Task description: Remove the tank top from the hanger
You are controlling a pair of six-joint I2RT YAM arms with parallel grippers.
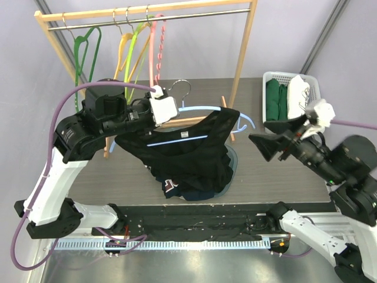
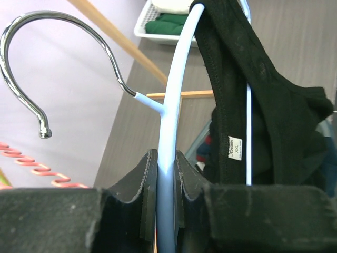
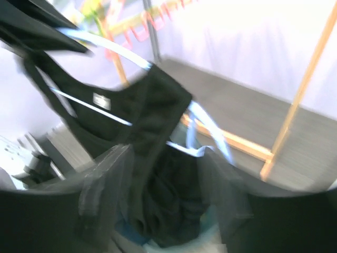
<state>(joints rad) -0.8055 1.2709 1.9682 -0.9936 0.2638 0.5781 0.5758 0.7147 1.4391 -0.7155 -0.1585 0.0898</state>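
Note:
The black tank top (image 1: 188,150) hangs from a light blue hanger (image 1: 203,108) with a silver hook (image 1: 181,85), and its hem droops toward the table. My left gripper (image 1: 175,117) is shut on the hanger just below the hook. In the left wrist view the gripper (image 2: 166,171) clamps the blue hanger arm (image 2: 176,79), and the tank top strap (image 2: 237,79) lies over it. My right gripper (image 1: 259,147) is open just right of the tank top's shoulder, apart from it. The right wrist view is blurred: its fingers (image 3: 105,179) frame the tank top (image 3: 158,116) at a distance.
A wooden clothes rack (image 1: 244,53) stands behind with green, yellow and pink hangers (image 1: 132,47). A white basket (image 1: 268,79) of folded green and white clothes sits at the back right. A pale blue tub (image 1: 232,159) with other garments lies under the tank top.

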